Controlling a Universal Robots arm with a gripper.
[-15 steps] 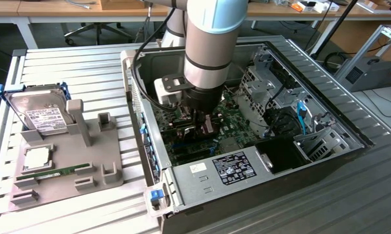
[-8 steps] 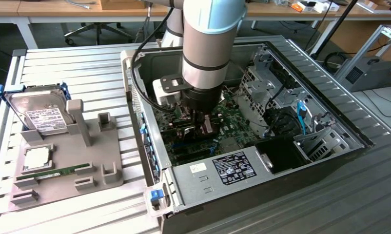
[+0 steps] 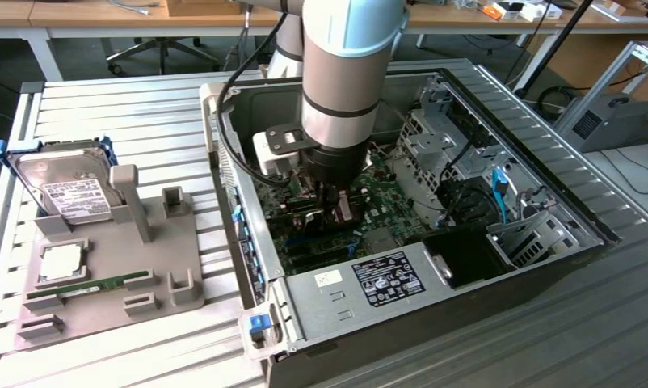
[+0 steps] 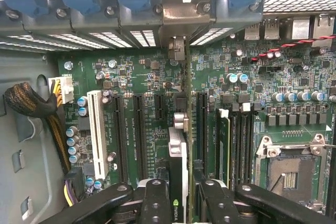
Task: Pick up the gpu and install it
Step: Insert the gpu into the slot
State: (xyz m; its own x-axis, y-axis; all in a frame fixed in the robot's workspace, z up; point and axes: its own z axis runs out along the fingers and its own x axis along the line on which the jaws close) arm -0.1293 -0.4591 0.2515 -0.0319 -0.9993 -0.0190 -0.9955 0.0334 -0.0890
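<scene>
My gripper (image 3: 336,208) is down inside the open computer case (image 3: 550,186), over the green motherboard (image 3: 384,212). It is shut on the gpu (image 4: 177,150). In the wrist view the card stands edge-on between the two black fingers (image 4: 155,203), with its heatsink and logo side showing. The card runs along a black expansion slot (image 4: 201,124). Its silver end bracket (image 4: 177,48) reaches the rear slot openings of the case. I cannot tell whether its edge is seated in the slot. In the exterior view the gpu (image 3: 345,210) is mostly hidden by the wrist.
A grey parts holder (image 3: 162,279) beside the case carries a hard drive in a blue frame (image 3: 71,192), a CPU (image 3: 63,263) and a RAM stick (image 3: 92,284). On the board are an empty CPU socket (image 4: 287,174), RAM slots (image 4: 239,140), a white slot (image 4: 97,129) and cable bundles (image 4: 31,103).
</scene>
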